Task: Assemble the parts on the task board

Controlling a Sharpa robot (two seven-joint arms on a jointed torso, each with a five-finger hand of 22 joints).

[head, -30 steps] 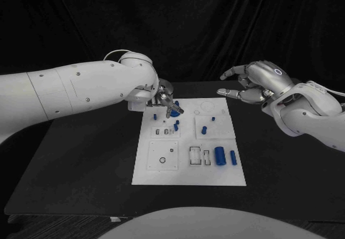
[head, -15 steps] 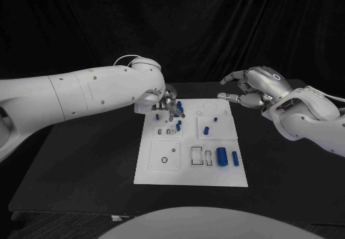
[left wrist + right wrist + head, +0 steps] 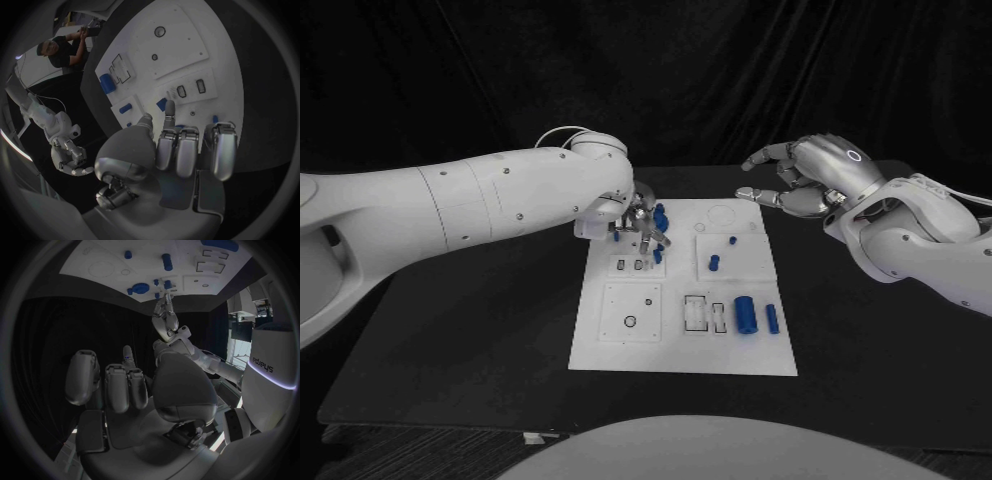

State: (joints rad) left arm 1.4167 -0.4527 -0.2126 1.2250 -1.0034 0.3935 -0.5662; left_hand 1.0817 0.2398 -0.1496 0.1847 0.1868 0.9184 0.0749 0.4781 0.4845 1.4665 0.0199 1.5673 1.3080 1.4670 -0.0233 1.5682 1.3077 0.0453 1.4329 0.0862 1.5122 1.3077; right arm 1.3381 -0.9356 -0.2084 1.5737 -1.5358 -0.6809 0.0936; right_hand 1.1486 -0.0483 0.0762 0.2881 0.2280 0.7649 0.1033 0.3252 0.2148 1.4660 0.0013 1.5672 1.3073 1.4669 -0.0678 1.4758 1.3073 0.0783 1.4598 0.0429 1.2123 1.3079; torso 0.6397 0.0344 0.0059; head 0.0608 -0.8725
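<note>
The white task board (image 3: 678, 350) lies mid-table. My left hand (image 3: 635, 215) hangs over its far left part, thumb and one finger stretched down, the other fingers curled in. Their fingertips (image 3: 169, 106) are still above a small blue peg (image 3: 656, 255) that stands in the board. They do not grip it. A round blue part (image 3: 659, 212) lies just beside the hand. My right hand (image 3: 798, 178) hovers off the board's far right corner, fingers apart, holding nothing. Two large blue cylinders (image 3: 753, 314) lie at the near right.
More small blue pegs (image 3: 714, 263) stand on the board's right panel, and one (image 3: 616, 236) stands at its left edge. Rectangular slots (image 3: 702, 313) lie next to the cylinders. Black table (image 3: 459, 330) surrounds the board on every side.
My left arm has swung further over the board and its hand has come down towards the small peg. The right hand has barely moved.
</note>
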